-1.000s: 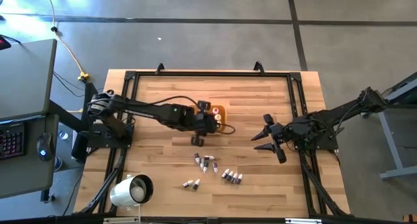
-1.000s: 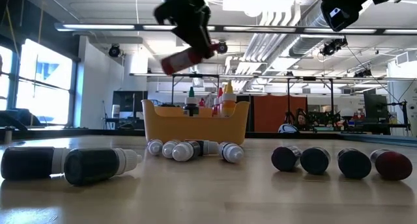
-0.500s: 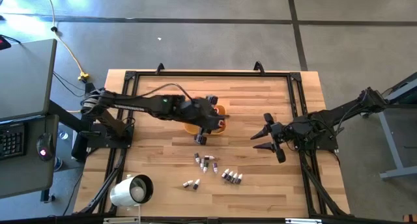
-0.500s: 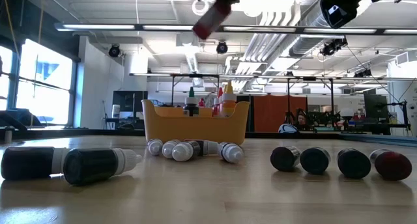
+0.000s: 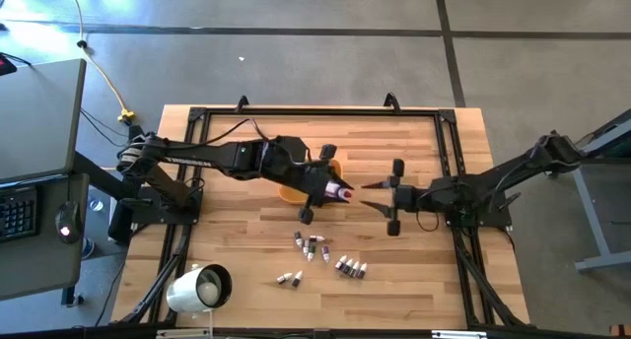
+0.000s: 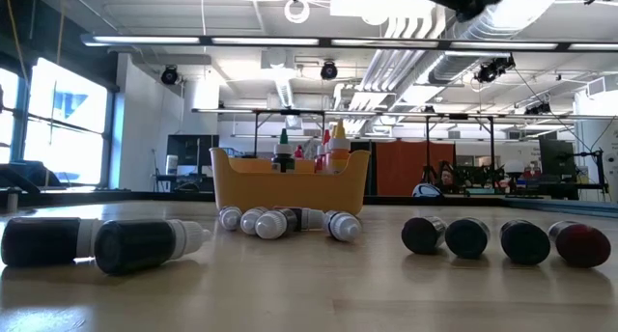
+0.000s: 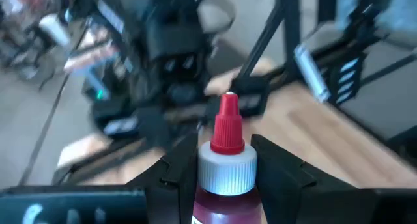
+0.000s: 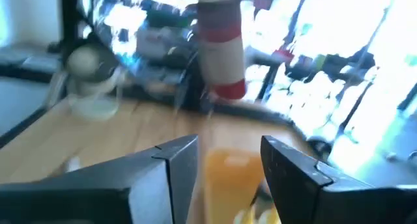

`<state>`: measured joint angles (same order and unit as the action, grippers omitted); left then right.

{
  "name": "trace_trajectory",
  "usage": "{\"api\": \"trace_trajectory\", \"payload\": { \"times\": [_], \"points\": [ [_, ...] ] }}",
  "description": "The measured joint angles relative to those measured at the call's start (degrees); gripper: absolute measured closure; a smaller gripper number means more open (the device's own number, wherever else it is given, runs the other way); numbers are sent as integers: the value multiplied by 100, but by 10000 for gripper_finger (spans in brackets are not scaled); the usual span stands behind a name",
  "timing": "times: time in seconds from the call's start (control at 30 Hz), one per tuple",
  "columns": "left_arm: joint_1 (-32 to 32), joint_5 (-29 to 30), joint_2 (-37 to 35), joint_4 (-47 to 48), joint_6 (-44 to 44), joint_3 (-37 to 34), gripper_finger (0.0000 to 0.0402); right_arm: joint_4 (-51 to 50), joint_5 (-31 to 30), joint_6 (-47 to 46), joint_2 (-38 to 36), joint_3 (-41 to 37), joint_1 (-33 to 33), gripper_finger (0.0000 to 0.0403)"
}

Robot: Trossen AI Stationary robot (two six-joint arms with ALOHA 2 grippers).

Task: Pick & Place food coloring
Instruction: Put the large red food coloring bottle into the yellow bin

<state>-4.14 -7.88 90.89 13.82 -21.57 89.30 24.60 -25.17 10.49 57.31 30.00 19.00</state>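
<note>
Left tool point(image 5: 333, 191) swings its clenched red food coloring bottle point(image 5: 342, 192) past the orange tray point(image 5: 329, 167) | right tool point(image 5: 380, 196), fingers spread, closes in | handover looks imminent

Bottle point(image 5: 339, 191), apparently between both arms.

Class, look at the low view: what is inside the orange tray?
Several bottle tops rise above the orange tray: a dark bottle, a yellow one and red caps. The tray wall hides their bodies and anything lower inside.
</note>
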Motion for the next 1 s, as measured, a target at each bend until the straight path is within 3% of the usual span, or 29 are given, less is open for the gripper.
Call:
{"api": "trace_trajectory", "payload": {
  "times": [0.17, 0.3, 0.5, 0.77, 1.0],
  "points": [
    [-2, -225, 0, -123, 86, 0, 279, 1679, 80, 302, 643, 2, -148, 242],
    [2, -229, 2, -248, 108, 0, 279, 2270, 76, 544, 897, 2, -280, 242],
    [0, -253, 2, -358, 283, 0, 279, 2368, 616, 504, 957, 2, -404, 242],
    [-1, 123, 4, -349, 764, 0, 279, 2367, 623, 504, 894, 2, -404, 242],
    [0, 171, -133, -986, 827, -11, 279, 2369, 623, 504, 893, 2, -400, 242]
  ]
}}
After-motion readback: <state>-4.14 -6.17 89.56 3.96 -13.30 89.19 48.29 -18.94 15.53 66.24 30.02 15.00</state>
